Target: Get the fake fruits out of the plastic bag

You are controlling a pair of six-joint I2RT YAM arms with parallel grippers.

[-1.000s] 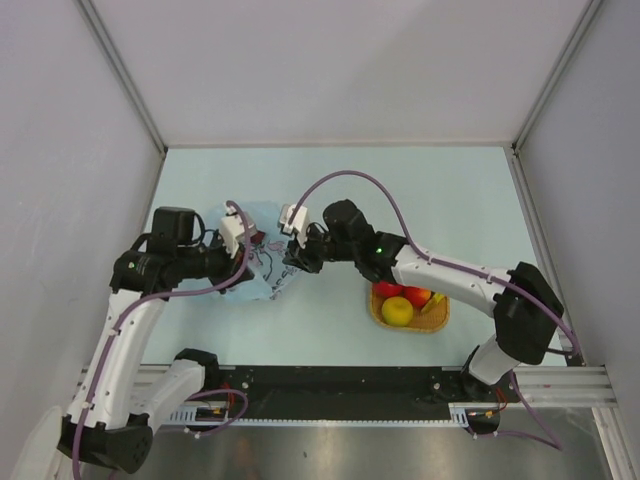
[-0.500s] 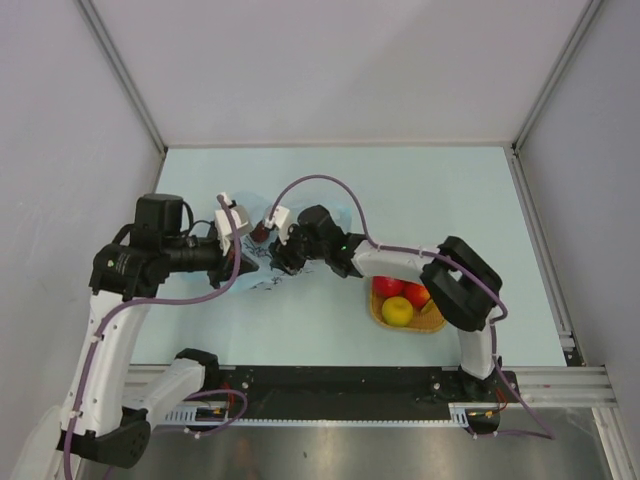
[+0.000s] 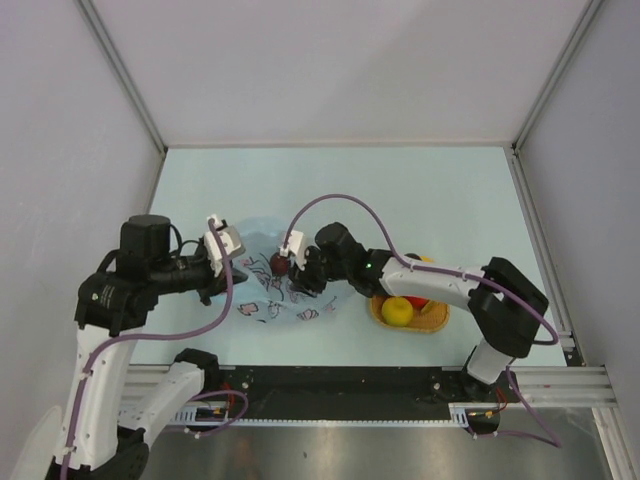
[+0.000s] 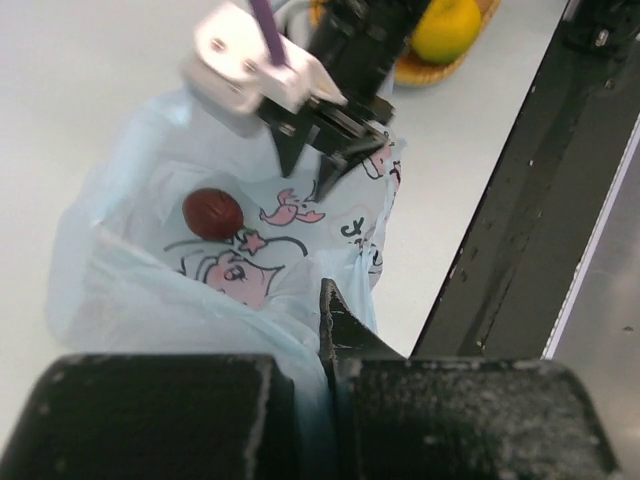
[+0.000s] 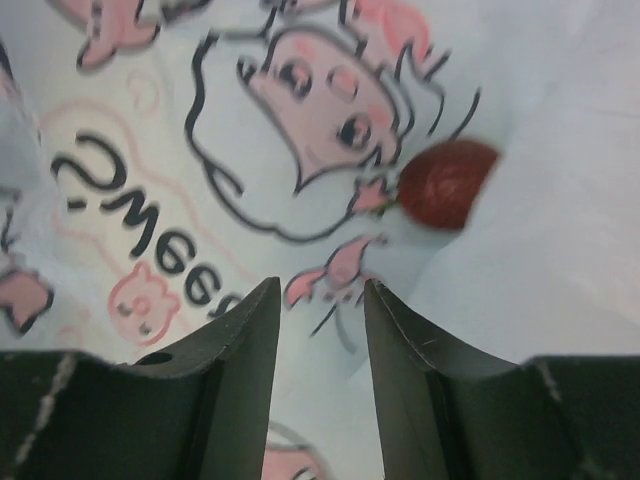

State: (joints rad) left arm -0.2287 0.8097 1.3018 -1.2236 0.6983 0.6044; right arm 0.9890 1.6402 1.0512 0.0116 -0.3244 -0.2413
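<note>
The light-blue plastic bag with cartoon prints lies crumpled left of centre. My left gripper is shut on the bag's left edge; in the left wrist view plastic is pinched between the jaws. A dark red fruit lies at the bag's far side, also in the left wrist view and right wrist view; I cannot tell if it is inside or on top. My right gripper is open and empty just above the bag, the fruit ahead and right of its fingertips.
A woven orange-yellow basket right of the bag holds a yellow round fruit and red apples, partly under my right arm. The black front rail runs along the near table edge.
My left gripper has risen a little. My right gripper has moved down. The dark red fruit now shows by the right gripper.
</note>
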